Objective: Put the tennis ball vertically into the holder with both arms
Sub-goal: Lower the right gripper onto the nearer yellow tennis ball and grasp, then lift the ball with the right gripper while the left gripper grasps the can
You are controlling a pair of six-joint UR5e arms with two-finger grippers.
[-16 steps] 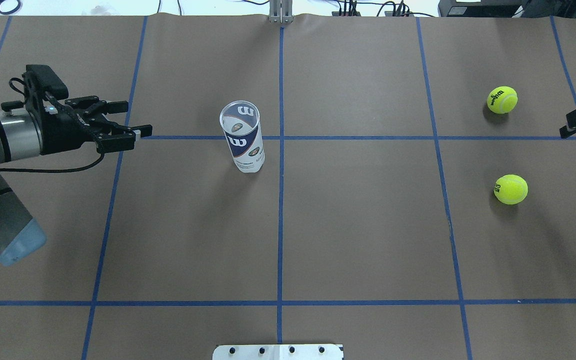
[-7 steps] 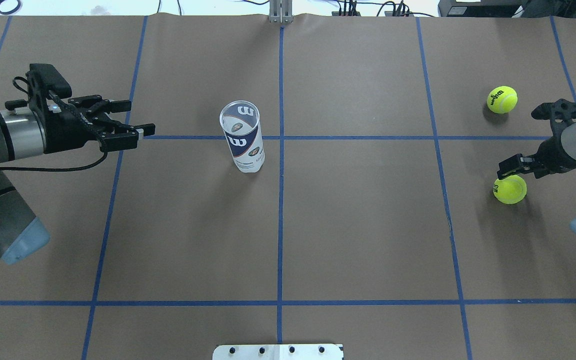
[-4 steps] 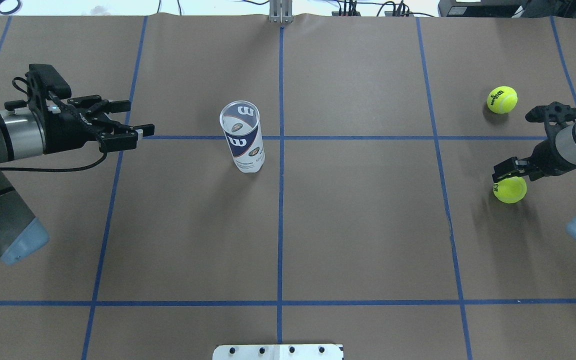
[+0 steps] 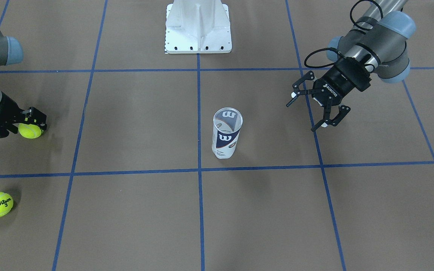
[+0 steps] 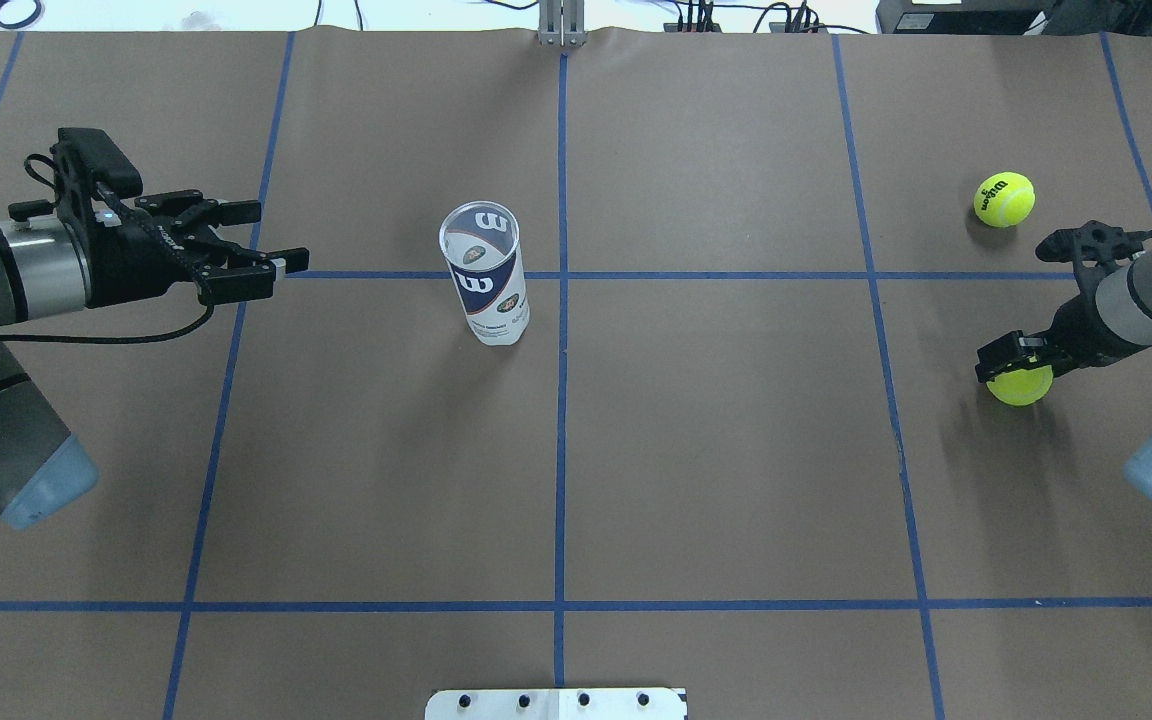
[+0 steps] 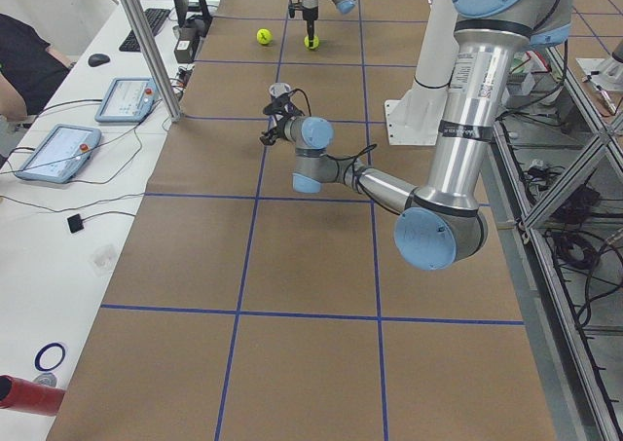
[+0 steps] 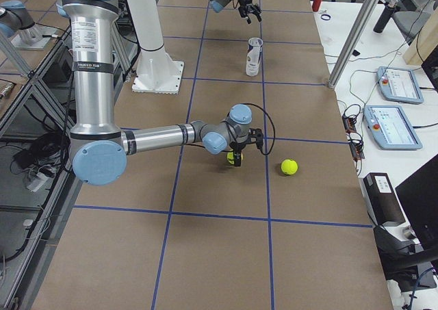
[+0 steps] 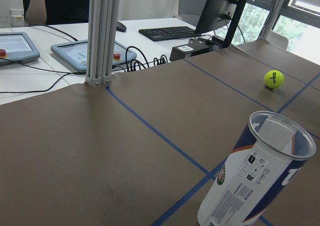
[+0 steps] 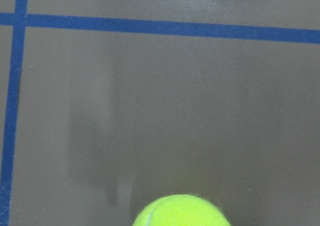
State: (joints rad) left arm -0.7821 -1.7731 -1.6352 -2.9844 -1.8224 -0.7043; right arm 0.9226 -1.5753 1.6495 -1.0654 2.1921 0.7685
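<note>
Tennis balls number two on the tabletop [image 5: 716, 450]: the near ball [image 5: 1020, 388] sits under the right hand [image 5: 1008, 358], its grip impossible to tell, and the far ball [image 5: 1004, 199] lies apart. One holder [image 5: 484, 285] stands upright mid-tabletop, the left hand [image 5: 281, 238] spread open well aside.

The right arm's black two-finger end effector [image 5: 1008, 362] has been brought in from the right edge of the brown paper-covered counter [image 5: 716, 450], where only its tip was seen, and lowered over the nearer yellow-green felt tennis ball [image 5: 1022, 390], whose upper part is now covered by it. The left arm's black end effector [image 5: 254, 262] has stayed practically in place.
</note>
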